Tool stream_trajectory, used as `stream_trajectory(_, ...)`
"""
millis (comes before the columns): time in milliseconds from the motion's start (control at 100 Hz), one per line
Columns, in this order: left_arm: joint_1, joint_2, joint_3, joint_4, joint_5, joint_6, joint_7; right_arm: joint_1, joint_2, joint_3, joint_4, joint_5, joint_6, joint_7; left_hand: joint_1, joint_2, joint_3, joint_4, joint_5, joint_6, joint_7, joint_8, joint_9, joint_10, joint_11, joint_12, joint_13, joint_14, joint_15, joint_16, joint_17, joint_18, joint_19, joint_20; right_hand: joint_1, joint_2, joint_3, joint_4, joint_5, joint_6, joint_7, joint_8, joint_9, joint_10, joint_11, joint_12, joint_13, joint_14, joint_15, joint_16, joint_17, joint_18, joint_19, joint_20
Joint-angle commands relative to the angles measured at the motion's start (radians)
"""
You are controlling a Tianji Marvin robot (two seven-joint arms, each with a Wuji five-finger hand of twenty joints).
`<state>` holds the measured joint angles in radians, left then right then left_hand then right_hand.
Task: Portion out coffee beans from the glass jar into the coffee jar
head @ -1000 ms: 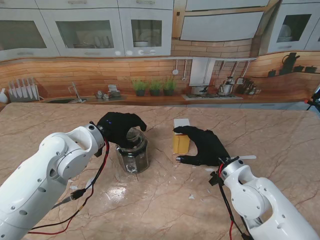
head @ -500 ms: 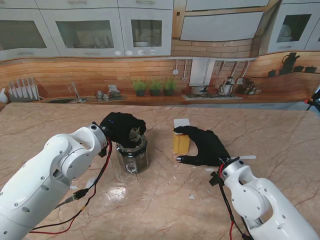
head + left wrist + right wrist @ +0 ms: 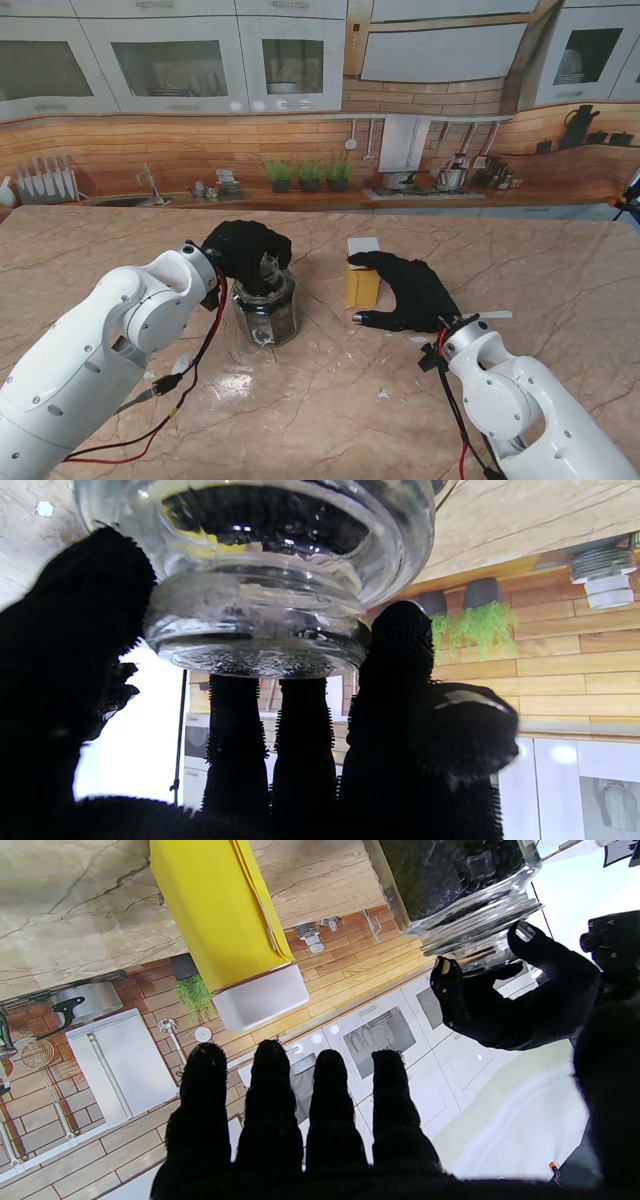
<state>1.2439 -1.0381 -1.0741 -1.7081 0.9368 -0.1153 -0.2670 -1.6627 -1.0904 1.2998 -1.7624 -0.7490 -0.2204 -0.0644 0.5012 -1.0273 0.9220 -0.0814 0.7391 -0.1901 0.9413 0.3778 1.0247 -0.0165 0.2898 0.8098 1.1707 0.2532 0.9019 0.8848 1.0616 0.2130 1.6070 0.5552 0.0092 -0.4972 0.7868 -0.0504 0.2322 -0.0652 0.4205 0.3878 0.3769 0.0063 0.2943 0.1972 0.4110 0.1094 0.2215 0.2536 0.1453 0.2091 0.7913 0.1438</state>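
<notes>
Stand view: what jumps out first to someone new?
The left hand, black-gloved, wrapped over the top of the glass jar of dark beans at table centre. To its right, the right hand lies open beside a yellow box with a white top.

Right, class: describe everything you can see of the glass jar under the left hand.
The glass jar is clear, thick-walled and faceted, with a ridged neck, and holds dark coffee beans. It stands upright on the marble table, to the left of the yellow box and apart from it. The left hand is on its top, black-gloved fingers curled round the knob of its glass lid. The right hand does not touch it.
</notes>
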Motion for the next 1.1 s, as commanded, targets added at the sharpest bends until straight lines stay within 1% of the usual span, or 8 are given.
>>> stream_trajectory(0, -0.001, -0.007, -0.002, -0.022, -0.009, -0.001, -0.01, -0.008, -0.005, -0.001, -0.005, -0.003, -0.001, -0.003, 0.287, 0.017, 0.273, 0.087, 0.095, 0.008, 0.274, 0.043, 0.188, -0.027, 0.138, 0.06, 0.094, -0.279, 0.091, -0.014, -0.008, -0.22, 0.07, 0.02, 0.034, -0.02, 0.011, 0.009, 0.005, 0.006, 0.006, -0.008, -0.006, -0.013, 0.017, 0.007, 0.005, -0.037, 0.012, 0.001, -0.002, -0.017, -0.01, -0.01)
stream_trajectory(340, -0.016, -0.01, -0.021, -0.049, -0.041, 0.015, -0.021, -0.008, -0.005, -0.003, -0.002, -0.001, -0.001, -0.007, 0.287, 0.015, 0.277, 0.089, 0.095, 0.007, 0.276, 0.043, 0.187, -0.026, 0.138, 0.063, 0.093, -0.278, 0.103, -0.026, -0.008, -0.221, 0.074, 0.021, 0.034, -0.019, 0.011, 0.009, 0.005, 0.005, 0.007, -0.009, -0.007, -0.013, 0.017, 0.006, 0.004, -0.036, 0.011, 0.001, -0.001, -0.017, -0.011, -0.011)
stream_trajectory(420, -0.014, -0.01, -0.037, -0.056, -0.041, 0.013, -0.022, -0.008, -0.005, -0.004, -0.002, 0.001, 0.0, -0.007, 0.285, 0.016, 0.277, 0.09, 0.095, 0.005, 0.276, 0.043, 0.186, -0.041, 0.138, 0.063, 0.092, -0.28, 0.104, -0.028, -0.007, -0.222, 0.074, 0.021, 0.034, -0.02, 0.011, 0.009, 0.005, 0.005, 0.006, -0.009, -0.007, -0.014, 0.017, 0.006, 0.004, -0.037, 0.011, 0.0, -0.001, -0.017, -0.011, -0.011)
stream_trajectory(450, -0.013, -0.01, -0.045, -0.059, -0.043, 0.012, -0.023, -0.008, -0.005, -0.004, -0.002, 0.001, 0.0, -0.006, 0.287, 0.016, 0.277, 0.091, 0.095, 0.006, 0.276, 0.043, 0.185, -0.031, 0.138, 0.064, 0.092, -0.279, 0.105, -0.029, -0.007, -0.222, 0.074, 0.021, 0.034, -0.021, 0.011, 0.009, 0.006, 0.004, 0.006, -0.009, -0.007, -0.014, 0.017, 0.006, 0.004, -0.037, 0.011, 0.0, -0.001, -0.017, -0.011, -0.011)
stream_trajectory(480, -0.012, -0.009, -0.053, -0.062, -0.044, 0.01, -0.025, -0.008, -0.005, -0.004, -0.002, 0.001, 0.0, -0.006, 0.287, 0.015, 0.276, 0.091, 0.094, 0.006, 0.276, 0.044, 0.185, -0.04, 0.139, 0.066, 0.092, -0.279, 0.106, -0.029, -0.007, -0.222, 0.074, 0.021, 0.034, -0.02, 0.011, 0.009, 0.005, 0.004, 0.006, -0.009, -0.007, -0.013, 0.017, 0.006, 0.004, -0.036, 0.011, 0.0, -0.001, -0.017, -0.011, -0.011)
stream_trajectory(580, -0.007, -0.008, -0.081, -0.067, -0.041, 0.002, -0.03, -0.008, -0.005, -0.003, -0.002, 0.001, -0.002, -0.006, 0.288, 0.016, 0.277, 0.093, 0.094, 0.006, 0.276, 0.044, 0.185, -0.042, 0.138, 0.066, 0.091, -0.278, 0.106, -0.029, -0.007, -0.223, 0.074, 0.021, 0.034, -0.021, 0.011, 0.009, 0.005, 0.004, 0.006, -0.009, -0.007, -0.012, 0.017, 0.006, 0.004, -0.036, 0.011, 0.0, -0.001, -0.018, -0.011, -0.011)
stream_trajectory(870, 0.004, -0.001, -0.154, -0.043, 0.003, -0.019, -0.036, -0.001, -0.005, -0.01, 0.004, 0.006, -0.005, -0.004, 0.287, 0.027, 0.269, 0.097, 0.087, 0.002, 0.275, 0.051, 0.179, -0.045, 0.137, 0.073, 0.088, -0.279, 0.102, -0.026, -0.008, -0.223, 0.072, 0.02, 0.034, -0.021, 0.011, 0.009, 0.006, 0.005, 0.007, -0.01, -0.007, -0.013, 0.017, 0.006, 0.006, -0.037, 0.012, 0.0, 0.001, -0.018, -0.012, -0.012)
stream_trajectory(1090, 0.038, 0.006, -0.236, -0.008, 0.06, -0.06, -0.019, 0.008, -0.005, -0.018, 0.01, 0.009, -0.003, -0.002, 0.287, 0.035, 0.264, 0.102, 0.083, 0.0, 0.273, 0.056, 0.176, -0.048, 0.137, 0.077, 0.087, -0.282, 0.099, -0.021, -0.008, -0.222, 0.069, 0.019, 0.036, -0.022, 0.011, 0.009, 0.007, 0.006, 0.008, -0.01, -0.007, -0.013, 0.017, 0.006, 0.007, -0.037, 0.012, 0.001, 0.002, -0.017, -0.012, -0.012)
